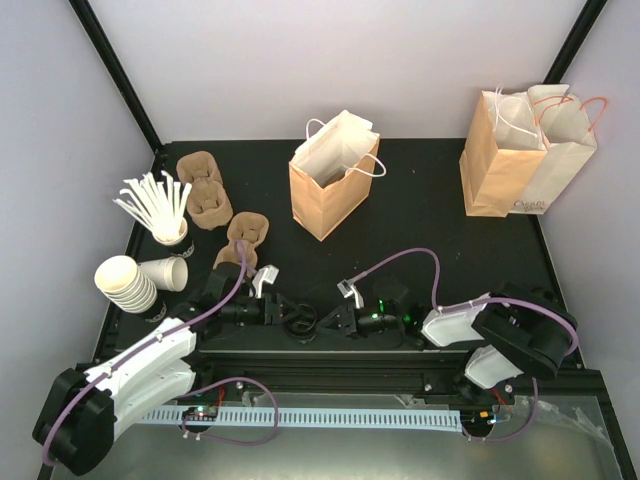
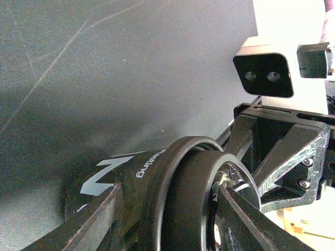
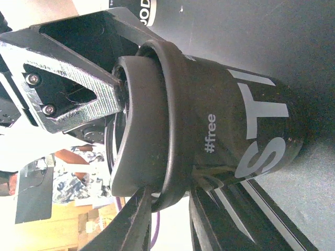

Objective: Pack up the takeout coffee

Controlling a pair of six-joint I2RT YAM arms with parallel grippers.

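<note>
Coffee [image 1: 300, 320] is sitting between the two claws at the near edge of the table [image 1: 420, 200], well apart from the bags. The left gripper [image 2: 172, 212] is clamping it, one finger lying against the printed wall and the other toward the lid side. The right gripper [image 3: 170, 191] is reaching in from the opposite side, its fingers close together at the lid's rim. Whether they are pinching yet I cannot tell.

This is looking like both grippers working the lid onto the cup. To do it well, the right claw should be helping press the rim down evenly rather than at one edge alone, since a lid pressed on one side is likely to pop off. The left should be letting go only once the lid is firm, and the cup should be staying upright.

The open bag [image 1: 335, 185] is standing mid-table, mouth up and handles out, showing only its white inside, with nothing in it that I can see. Spare bags [image 1: 525, 150] are standing bunched at the far right. Carriers [image 1: 205, 190] are lying at the far left, nothing showing in their sockets. Beside them a holder cup [image 1: 172, 236] is carrying white stirrers [image 1: 150, 200], fanned out. A stack of lidless cups [image 1: 128, 283] is standing near the left edge.
</note>
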